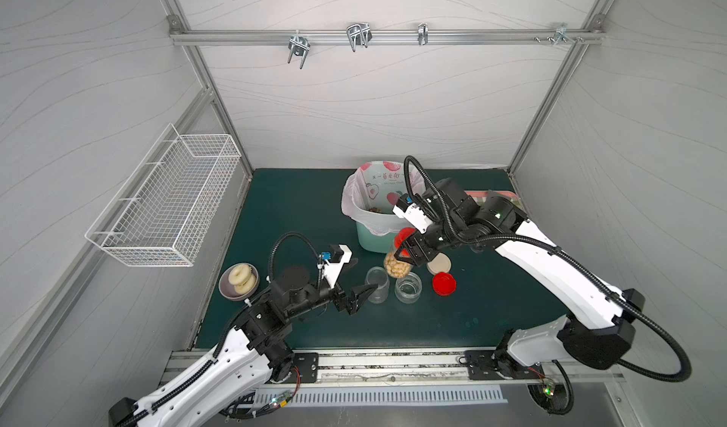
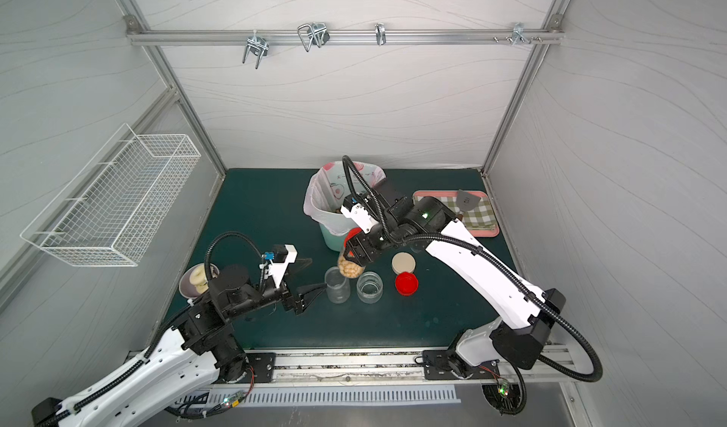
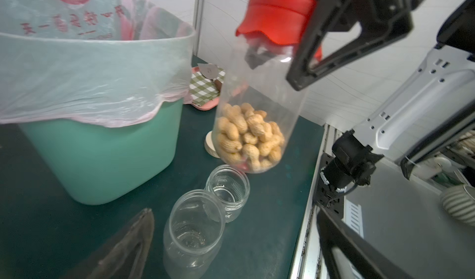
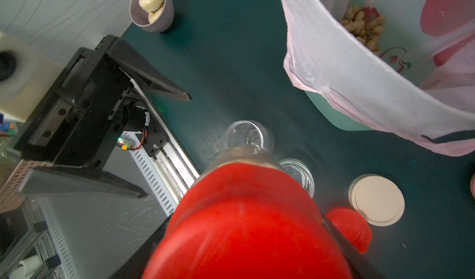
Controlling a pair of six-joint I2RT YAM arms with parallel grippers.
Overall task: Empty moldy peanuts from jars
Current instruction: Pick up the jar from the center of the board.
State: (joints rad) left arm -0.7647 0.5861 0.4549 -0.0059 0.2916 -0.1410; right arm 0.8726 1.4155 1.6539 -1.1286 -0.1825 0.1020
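Observation:
My right gripper [image 1: 409,248] is shut on a clear jar [image 3: 257,105] just under its red lid [image 3: 277,15], holding it tilted above the mat beside the bin. Tan moldy peanuts [image 3: 249,136] fill the jar's lower part. More peanuts [image 4: 365,25] lie inside the bin's bag. Two lidless, empty jars stand on the mat: a taller one [image 1: 377,285] and a shorter one [image 1: 408,287]. My left gripper [image 1: 364,297] is open, low over the mat, its fingers [image 3: 128,249] pointing toward the taller empty jar without touching it.
A mint-green bin [image 1: 373,236] with a pink printed bag stands behind the jars. A loose red lid [image 1: 443,283] and a beige lid [image 1: 438,265] lie right of them. A bowl of donuts [image 1: 238,281] sits at the left, a pink tray [image 2: 472,212] at the back right.

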